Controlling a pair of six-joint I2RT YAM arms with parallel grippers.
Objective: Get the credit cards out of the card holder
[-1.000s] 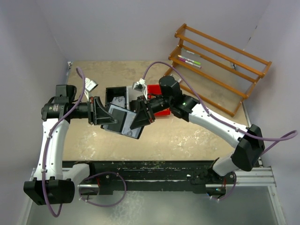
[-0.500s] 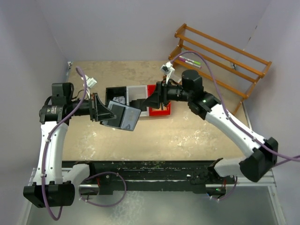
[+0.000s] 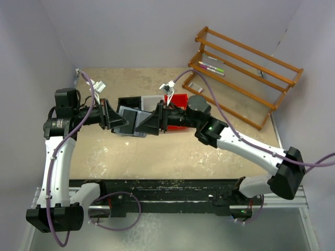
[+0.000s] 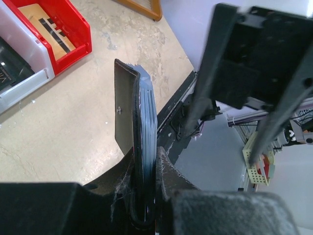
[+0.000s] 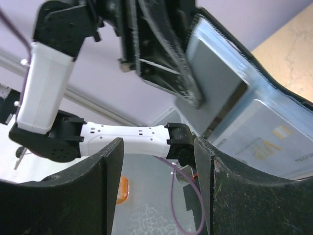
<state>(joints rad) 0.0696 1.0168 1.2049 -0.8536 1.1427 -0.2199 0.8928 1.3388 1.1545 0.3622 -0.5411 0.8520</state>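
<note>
While raised off the table (image 3: 172, 151), pinches the card holder (image 4: 123, 112) edge-on between pressed-in left gripper (image 4: 145, 171) fingers (image 4: 168, 174), credit cards (image 4: 149, 117) stacked inside. Spreads right gripper (image 5: 159, 144) fingers (image 5: 83, 196) wide, just beside the holder's free edge; cannot tell whether touching.

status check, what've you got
left gripper shut on card holder, held up. right gripper open at its edge. credit cards not out. nothing blocking.
</note>
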